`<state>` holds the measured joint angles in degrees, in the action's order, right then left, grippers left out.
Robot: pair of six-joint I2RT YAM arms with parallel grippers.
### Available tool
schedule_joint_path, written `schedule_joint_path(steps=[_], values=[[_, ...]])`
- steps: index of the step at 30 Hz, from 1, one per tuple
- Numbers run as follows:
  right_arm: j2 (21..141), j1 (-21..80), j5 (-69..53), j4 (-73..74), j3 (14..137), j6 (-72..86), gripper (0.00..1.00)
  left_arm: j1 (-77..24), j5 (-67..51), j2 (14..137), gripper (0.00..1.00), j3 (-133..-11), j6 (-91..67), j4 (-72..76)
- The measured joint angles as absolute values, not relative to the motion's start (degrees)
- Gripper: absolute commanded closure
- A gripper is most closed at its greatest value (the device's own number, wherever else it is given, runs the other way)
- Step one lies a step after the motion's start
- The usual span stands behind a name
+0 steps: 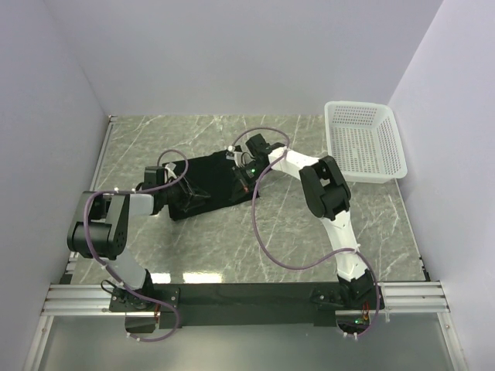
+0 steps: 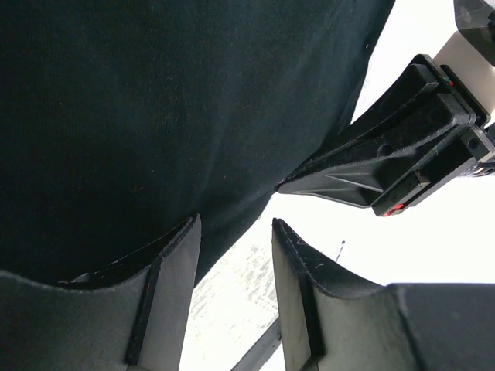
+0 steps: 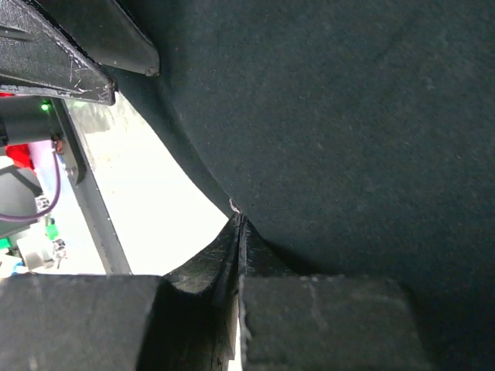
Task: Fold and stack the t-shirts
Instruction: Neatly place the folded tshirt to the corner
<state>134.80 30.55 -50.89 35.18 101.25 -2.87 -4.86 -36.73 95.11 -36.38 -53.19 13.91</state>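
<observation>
HIDDEN: t-shirt (image 1: pixel 210 185) outline is cut off in both wrist views, table (image 1: pixel 294 232) is bleached white there; fingertips are hard to make out from above | T-SHIRT: laid flat mid-table | LEFT: left gripper (image 2: pixel 236 232) is held parted, cloth edge draped past one finger, not pinched | RIGHT: right gripper (image 3: pixel 237 220) is clenched on t-shirt edge

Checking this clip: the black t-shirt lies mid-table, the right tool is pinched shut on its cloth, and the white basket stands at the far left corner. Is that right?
One detail is wrong: the white basket stands at the far right corner, as the top external view shows. The rest holds: the black t-shirt lies mid-table, and the right tool is pinched shut on its cloth.
</observation>
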Motion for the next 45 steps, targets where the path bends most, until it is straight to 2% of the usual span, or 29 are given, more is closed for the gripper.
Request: schedule_joint_path(steps=[8, 15, 22, 28, 36, 45], values=[[134.67, 28.71, -52.51, 36.82, 100.79, -4.56, 1.00, -4.40, -36.21, 92.88, 0.46, -36.47, -51.75, 12.10], [131.31, 22.98, -51.57, 43.05, 100.82, -12.56, 1.00, -2.50, -33.43, 81.67, 0.41, -39.18, -48.75, 3.77], [129.71, 21.39, -51.77, 46.26, 101.36, -15.92, 1.00, -2.11, -34.70, 74.04, 0.41, -36.73, -48.99, 4.67], [131.04, 22.65, -50.98, 45.78, 105.32, -13.47, 1.00, -2.11, -37.54, 76.40, 0.41, -29.28, -50.57, 8.71], [133.34, 22.98, -46.59, 42.83, 108.66, -8.58, 1.00, -2.02, -36.40, 83.05, 0.44, -28.32, -50.24, 10.04], [135.85, 22.46, -38.52, 41.58, 108.73, -3.92, 1.00, 1.34, -35.27, 82.50, 0.44, -23.99, -50.30, 11.81]])
